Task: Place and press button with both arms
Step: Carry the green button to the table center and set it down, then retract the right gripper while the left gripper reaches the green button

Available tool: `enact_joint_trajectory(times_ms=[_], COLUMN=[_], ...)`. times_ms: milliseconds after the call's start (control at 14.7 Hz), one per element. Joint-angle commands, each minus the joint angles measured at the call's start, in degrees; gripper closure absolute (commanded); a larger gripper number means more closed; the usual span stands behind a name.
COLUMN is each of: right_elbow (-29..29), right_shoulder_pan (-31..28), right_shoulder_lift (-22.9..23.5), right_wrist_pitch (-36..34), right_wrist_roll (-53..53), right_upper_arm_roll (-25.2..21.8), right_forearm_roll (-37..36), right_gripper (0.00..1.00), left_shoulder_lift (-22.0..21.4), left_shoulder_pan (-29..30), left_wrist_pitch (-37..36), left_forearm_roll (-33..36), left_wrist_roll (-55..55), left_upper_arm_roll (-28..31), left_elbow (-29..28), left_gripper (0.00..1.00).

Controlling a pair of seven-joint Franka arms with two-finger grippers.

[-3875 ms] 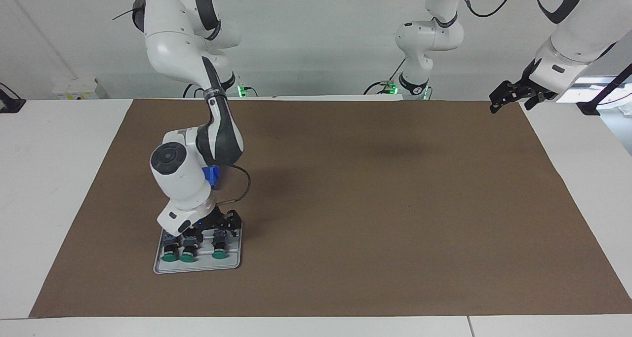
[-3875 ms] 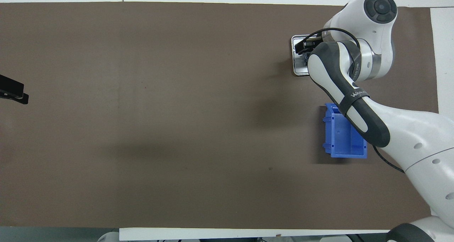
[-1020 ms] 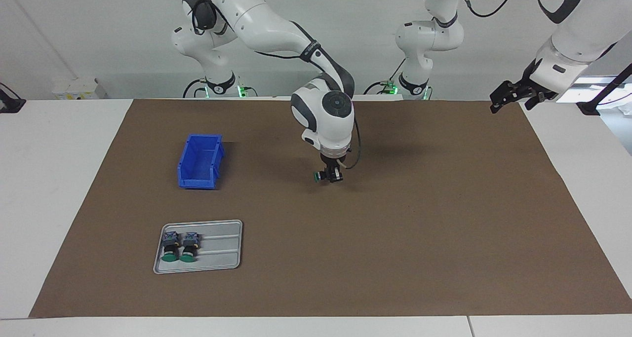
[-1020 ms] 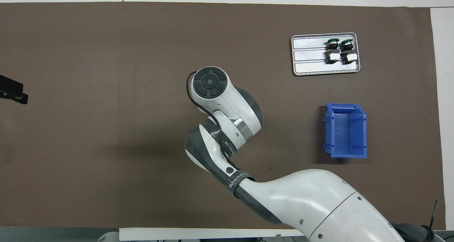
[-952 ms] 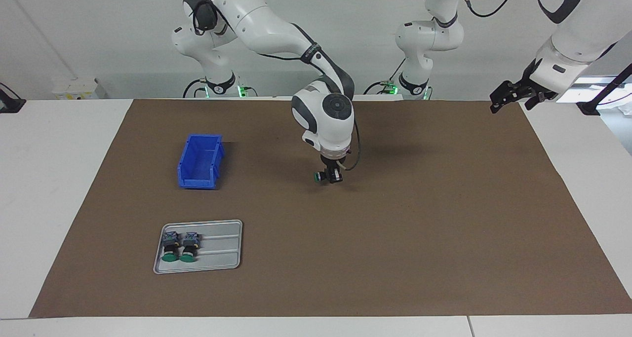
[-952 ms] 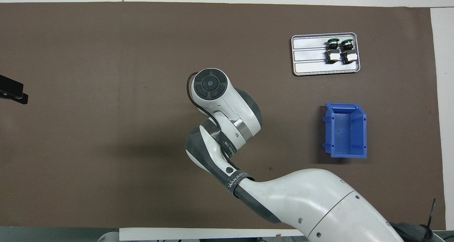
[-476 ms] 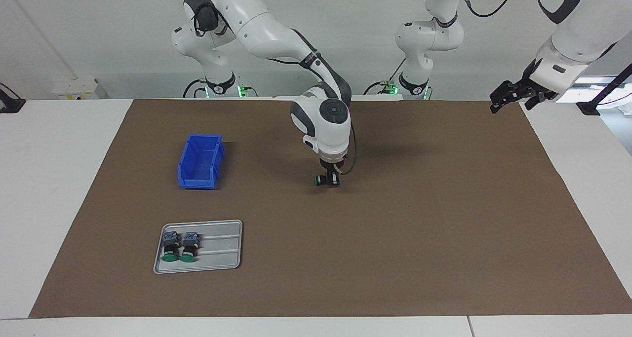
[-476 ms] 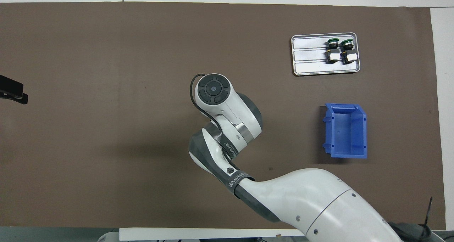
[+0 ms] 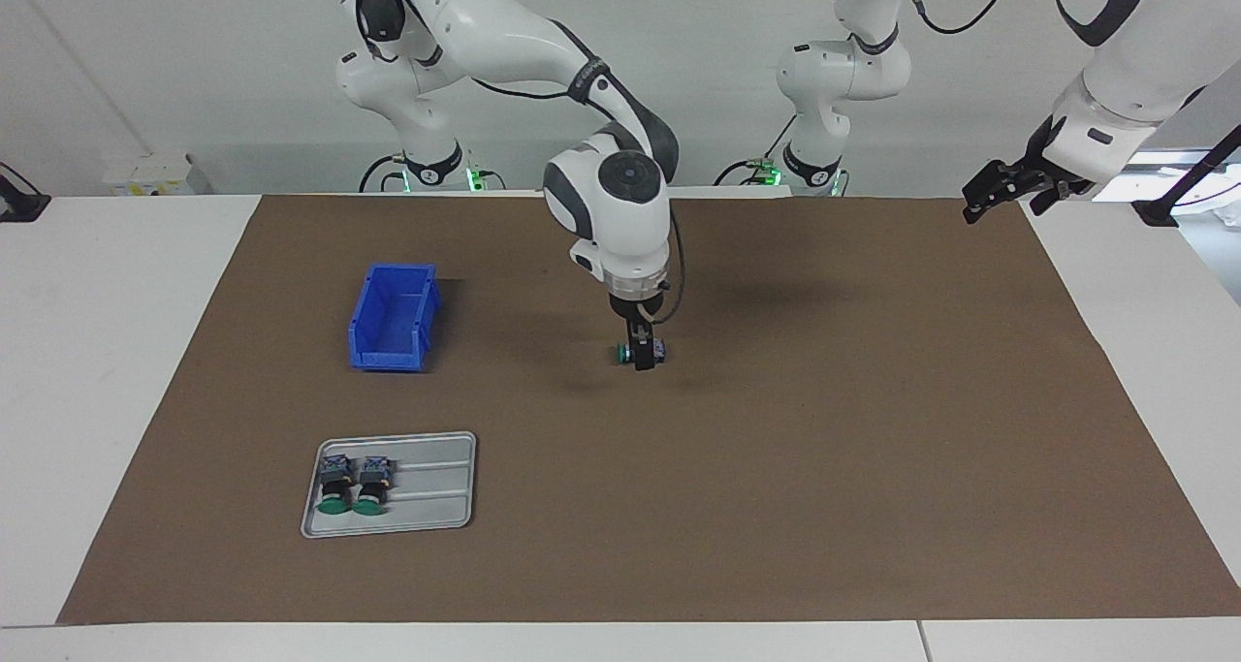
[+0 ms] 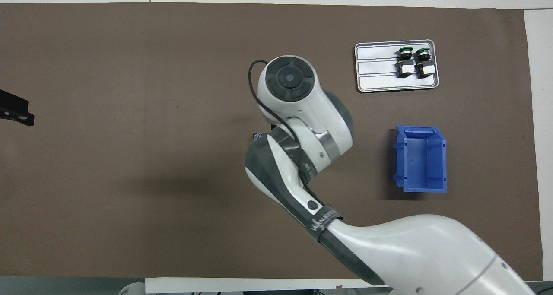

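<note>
The right gripper (image 9: pixel 640 357) points straight down at the middle of the brown mat (image 9: pixel 824 429), its fingers open above the button (image 9: pixel 627 354), which sits at mat level; contact with the mat cannot be told. The button lies on its side, long axis across the desk (image 9: pixel 107 352), green cap toward the right arm's end. The forearm band's lettering is unreadable. The left gripper (image 9: pixel 999 189) waits raised at the mat's corner; its fingers' state cannot be told.

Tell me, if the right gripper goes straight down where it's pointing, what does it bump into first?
Probably the button. The right gripper points straight down at mid-table with the button below its fingers, so the button would likely be touched first.
</note>
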Motion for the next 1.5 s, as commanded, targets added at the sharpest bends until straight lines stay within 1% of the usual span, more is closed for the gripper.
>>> enact_joint_trajectory(times_ms=[0, 136, 272, 408, 476, 544, 612, 680, 816, 952, 1088, 1224, 1292, 1428], right_elbow=[-1.53, -1.53, -1.35, -1.09, -1.09, -1.09, -0.83, 0.48, 2.42, 1.38, 0.93, 0.58, 0.32, 0.06], right_shoulder_pan=[-5.79, -8.95, -13.26, -17.56, -19.50, -21.35, -23.28, -25.65, -29.69, -33.39, -35.59, -36.30, -36.48, -35.08], right_shoulder_lift=[-7.93, -11.36, -14.62, -17.52, -18.84, -20.07, -21.47, -22.18, -22.19, -22.45, -22.72, -22.80, -22.89, -23.07], right_wrist_pitch=[-6.24, -10.64, -15.47, -20.65, -22.77, -24.96, -26.72, -28.31, -31.04, -31.49, -31.49, -31.31, -31.31, -31.49], right_wrist_roll=[-11.23, -21.51, -34.32, -49.18, -54.55, -59.91, -66.06, -72.47, -83.55, -96.02, -108.07, -113.12, -113.49, -113.67], right_upper_arm_roll=[0.63, 0.54, 0.54, 0.46, 0.37, 0.19, 0.02, 0.02, 0.02, 0.02, -0.07, -0.07, -0.07, -0.16], right_forearm_roll=[0.82, 0.82, 1.17, 1.26, 1.26, 1.17, 1.09, 1.09, 0.74, 0.65, 0.47, 0.12, -0.32, -2.68], right_gripper=[0.02, 0.02, 0.02, 0.02, 0.02, 0.02, 0.02, 0.02, 0.02, 0.02, 0.02, 0.02, 0.02, 0.02], left_shoulder_lift=[-2.17, -2.26, -3.66, -4.02, -3.85, -3.24, -3.06, -3.05, -1.57, 0.19, 1.86, 3.88, 5.37, 8.09], left_shoulder_pan=[-0.85, -1.11, -4.96, -5.59, -7.16, -9.87, -11.47, -13.40, -16.83, -21.22, -24.12, -27.11, -27.47, -30.10], left_wrist_pitch=[2.04, 2.74, 6.68, 6.96, 7.05, 7.92, 10.28, 13.00, 14.78, 17.40, 21.01, 22.95, 24.70, 29.09], left_forearm_roll=[0.17, 0.17, 0.17, -0.27, -0.36, -0.36, -0.62, -2.37, -3.96, -3.96, -4.05, -4.14, -4.84, -5.46], left_wrist_roll=[-3.66, -7.41, -18.19, -24.55, -28.93, -36.11, -42.53, -47.47, -56.43, -68.02, -79.10, -86.16, -90.63, -99.33], left_upper_arm_roll=[-0.05, -0.31, -0.32, -0.40, -0.58, -0.67, -0.76, -0.67, -0.67, -0.67, -0.67, -0.67, -0.76, -0.67], left_elbow=[-3.36, -4.07, -8.09, -9.25, -9.69, -10.31, -11.88, -13.37, -13.65, -14.00, -14.00, -14.00, -13.92, -13.92], left_gripper=[0.00, 0.00, 0.00, 0.00, 0.00, 0.00, 0.00, 0.00, 0.00, 0.00, 0.00, 0.00, 0.00, 0.00])
